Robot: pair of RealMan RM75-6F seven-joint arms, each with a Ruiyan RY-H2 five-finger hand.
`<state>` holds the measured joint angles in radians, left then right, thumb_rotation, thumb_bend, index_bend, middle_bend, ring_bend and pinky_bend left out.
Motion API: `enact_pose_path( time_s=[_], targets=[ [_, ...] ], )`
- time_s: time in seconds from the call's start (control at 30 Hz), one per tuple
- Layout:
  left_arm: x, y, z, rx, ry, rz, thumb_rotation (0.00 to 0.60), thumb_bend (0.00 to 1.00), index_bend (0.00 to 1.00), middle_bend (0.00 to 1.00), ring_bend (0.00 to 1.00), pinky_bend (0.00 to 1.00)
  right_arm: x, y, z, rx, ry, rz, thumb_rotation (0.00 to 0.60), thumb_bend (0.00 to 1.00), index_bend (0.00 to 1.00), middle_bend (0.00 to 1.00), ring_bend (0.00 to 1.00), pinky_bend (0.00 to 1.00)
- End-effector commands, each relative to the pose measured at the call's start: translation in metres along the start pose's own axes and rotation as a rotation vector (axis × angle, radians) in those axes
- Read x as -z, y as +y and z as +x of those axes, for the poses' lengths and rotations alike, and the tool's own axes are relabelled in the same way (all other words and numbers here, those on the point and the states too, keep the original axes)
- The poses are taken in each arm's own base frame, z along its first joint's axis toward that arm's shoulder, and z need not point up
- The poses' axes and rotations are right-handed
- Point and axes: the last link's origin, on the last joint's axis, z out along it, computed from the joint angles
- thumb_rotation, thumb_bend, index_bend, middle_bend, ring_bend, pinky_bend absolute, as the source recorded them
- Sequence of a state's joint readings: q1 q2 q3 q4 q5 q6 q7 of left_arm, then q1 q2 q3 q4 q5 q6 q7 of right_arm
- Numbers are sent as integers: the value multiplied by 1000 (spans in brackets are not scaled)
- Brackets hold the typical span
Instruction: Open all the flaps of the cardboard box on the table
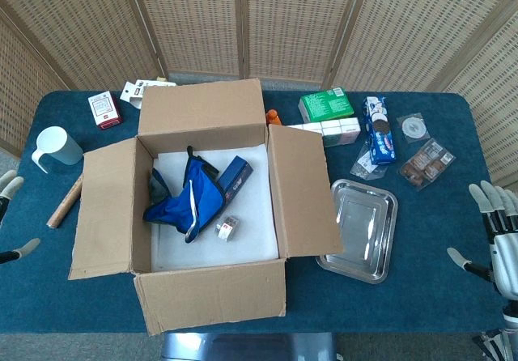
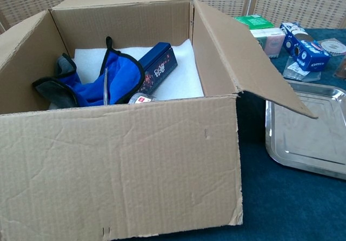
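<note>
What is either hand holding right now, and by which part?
Nothing. The left hand sits off the table's left edge, fingers apart, clear of the box. The right hand is open at the far right, touching nothing.

Left hand [image 1: 6, 215] — mostly off-frame
</note>
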<state>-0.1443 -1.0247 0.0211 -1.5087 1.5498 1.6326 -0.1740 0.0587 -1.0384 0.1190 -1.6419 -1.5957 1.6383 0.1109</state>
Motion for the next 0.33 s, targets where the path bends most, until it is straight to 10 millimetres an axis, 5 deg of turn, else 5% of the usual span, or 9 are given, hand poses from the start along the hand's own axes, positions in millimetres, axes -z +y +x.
enact_pose_path(
  time_s=[0.03, 0.33],
  targets=[
    [10, 3, -5, 32, 13, 2, 600, 0, 0, 0, 0, 17, 1, -1, -2, 19, -8, -4, 600, 0, 0, 0, 0, 0],
    [23, 8, -20, 33, -46, 52, 600, 0, 0, 0, 0, 1, 0, -3, -7, 59, -29, 12, 600, 0, 0, 0, 0, 0]
  ],
)
